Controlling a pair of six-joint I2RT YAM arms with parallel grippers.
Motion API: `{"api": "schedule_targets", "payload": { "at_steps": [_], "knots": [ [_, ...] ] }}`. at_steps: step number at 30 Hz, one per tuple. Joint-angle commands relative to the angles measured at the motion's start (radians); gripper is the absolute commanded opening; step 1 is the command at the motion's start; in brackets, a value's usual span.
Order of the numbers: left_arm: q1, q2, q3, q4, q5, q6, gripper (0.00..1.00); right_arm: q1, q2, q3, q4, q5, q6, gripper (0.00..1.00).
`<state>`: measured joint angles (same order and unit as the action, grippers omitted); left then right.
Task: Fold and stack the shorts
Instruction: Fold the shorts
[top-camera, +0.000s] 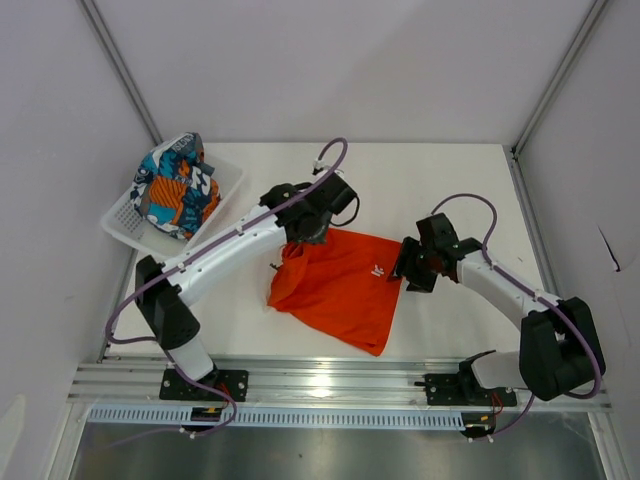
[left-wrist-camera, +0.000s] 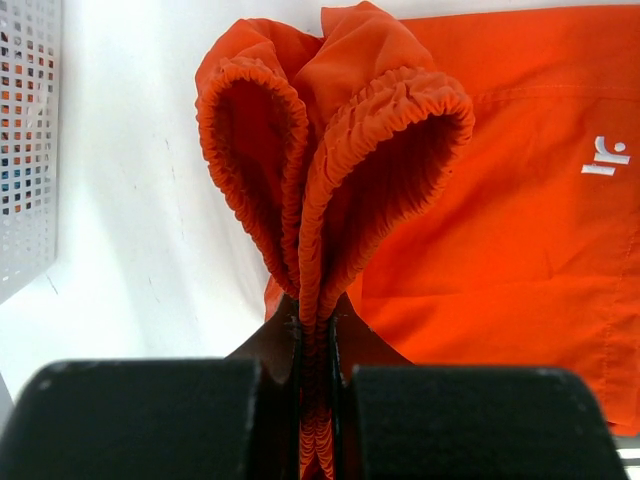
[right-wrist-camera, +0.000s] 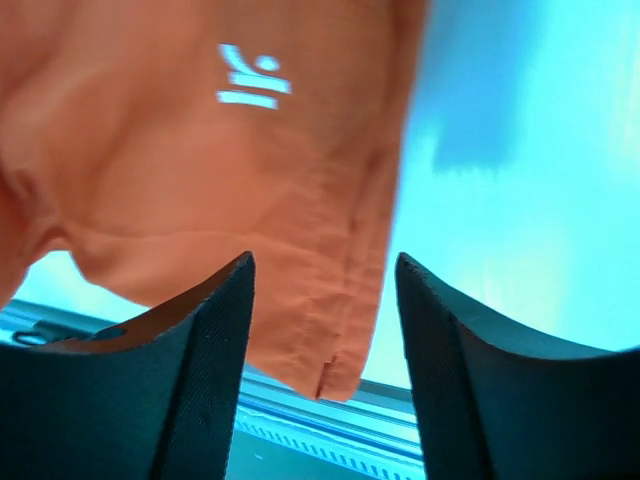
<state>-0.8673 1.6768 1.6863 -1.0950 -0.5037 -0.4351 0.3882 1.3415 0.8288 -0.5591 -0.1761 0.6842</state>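
The tabletop (top-camera: 440, 175) is white. Plain pale walls (top-camera: 330, 60) stand along its far, left and right edges. Gray metal posts (top-camera: 120, 68) rise at both far corners. A shiny rail (top-camera: 330, 378) runs along the near edge.

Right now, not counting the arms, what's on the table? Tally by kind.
Shorts: 2 (orange shorts out in the open, patterned shorts bunched in the basket)
Basket: 1 (white mesh basket, far left)
Total: 3
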Motion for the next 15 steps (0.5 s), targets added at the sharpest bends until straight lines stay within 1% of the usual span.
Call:
{"api": "schedule_targets", "payload": {
  "at_steps": [1,6,9,11,15],
  "knots": [
    [-0.041,0.023,0.079,-0.034,-0.067,-0.033,0.00,-0.006,-0.016,-0.033,-0.019,0.099,-0.040,0.59],
    [-0.088,0.066,0.125,-0.071,-0.102,-0.063,0.00,-0.009,0.021,-0.079,0.034,0.089,-0.037,0.48],
    [-0.119,0.106,0.165,-0.121,-0.124,-0.099,0.00,-0.009,0.047,-0.088,0.077,0.067,-0.032,0.40],
    [-0.133,0.144,0.213,-0.157,-0.142,-0.123,0.00,-0.008,0.058,-0.091,0.090,0.059,-0.028,0.38],
    [-0.151,0.199,0.279,-0.238,-0.176,-0.166,0.00,-0.008,0.056,-0.094,0.113,0.038,-0.026,0.37]
  ]
}}
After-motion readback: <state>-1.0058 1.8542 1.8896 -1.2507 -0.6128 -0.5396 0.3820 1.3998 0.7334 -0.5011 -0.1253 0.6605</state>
